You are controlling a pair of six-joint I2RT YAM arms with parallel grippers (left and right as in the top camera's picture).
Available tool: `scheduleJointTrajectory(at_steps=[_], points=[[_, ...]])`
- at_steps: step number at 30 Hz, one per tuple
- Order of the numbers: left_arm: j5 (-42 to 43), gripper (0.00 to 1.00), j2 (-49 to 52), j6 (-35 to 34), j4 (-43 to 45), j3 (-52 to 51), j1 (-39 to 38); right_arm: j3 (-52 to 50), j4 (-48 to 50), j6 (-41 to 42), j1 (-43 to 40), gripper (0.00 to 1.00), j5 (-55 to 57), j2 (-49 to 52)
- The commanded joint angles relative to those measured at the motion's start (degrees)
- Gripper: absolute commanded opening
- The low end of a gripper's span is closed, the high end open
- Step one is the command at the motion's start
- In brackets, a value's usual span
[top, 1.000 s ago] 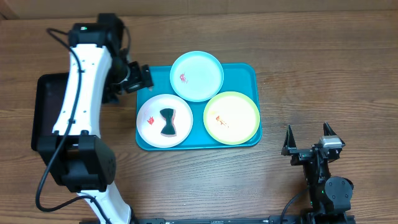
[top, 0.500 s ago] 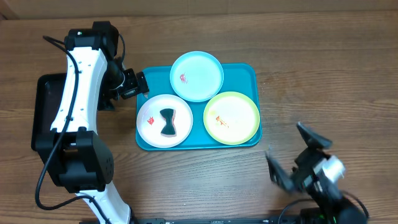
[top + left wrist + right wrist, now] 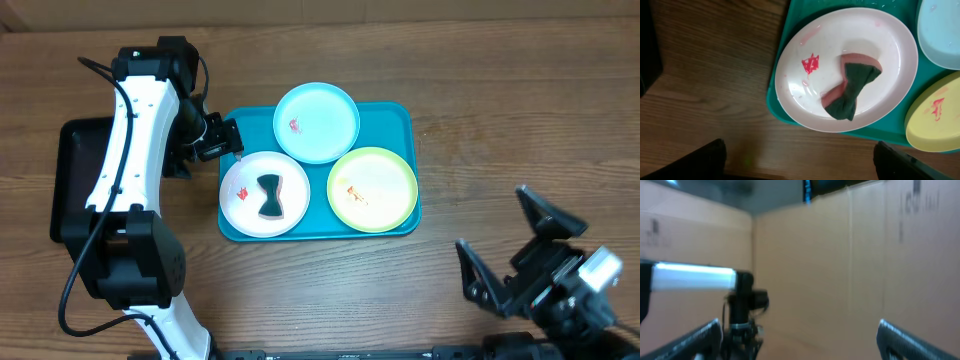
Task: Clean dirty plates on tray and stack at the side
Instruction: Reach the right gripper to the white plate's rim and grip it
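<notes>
Turquoise tray (image 3: pixel 400 112) on worktop (image 3: pixel 500 90), three plates on it. White plate (image 3: pixel 243 208) at tray's left end, red smear, dark sponge (image 3: pixel 269 196) lying on it. Light blue plate (image 3: pixel 316 121) overlaps tray's far rim. Yellow-green plate (image 3: pixel 372 189) at tray's right end. Left hand (image 3: pixel 232 140) just beside tray's left edge, fingers apart, empty. Right hand (image 3: pixel 490 216) well off tray's right corner, fingers apart, empty.

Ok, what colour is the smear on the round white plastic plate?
Red; the smear shows best in the left wrist view.
</notes>
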Motion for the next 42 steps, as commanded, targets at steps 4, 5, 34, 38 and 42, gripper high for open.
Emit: scheduleJointTrajectory(at_steps=[4, 5, 34, 38, 42], points=[[0.00, 0.92, 0.24, 1.09, -0.11, -0.31, -0.39, 25.88, -27.45, -8.20, 0.00, 1.00, -5.97, 22.73], [0.00, 0.92, 0.24, 1.09, -0.13, -0.31, -0.39, 28.33, -29.62, -6.95, 0.00, 1.00, -10.80, 25.81], [0.02, 0.91, 0.24, 1.09, -0.72, -0.31, -0.39, 48.94, -56.76, 16.28, 22.64, 1.00, 10.64, 71.56], [0.00, 0.91, 0.24, 1.09, -0.74, -0.31, -0.39, 49.33, -50.47, 16.37, 25.90, 1.00, 9.46, 76.78], [0.02, 0.91, 0.24, 1.09, -0.72, -0.31, -0.39, 49.31, -45.18, 21.57, 29.51, 0.81, 17.88, 80.96]])
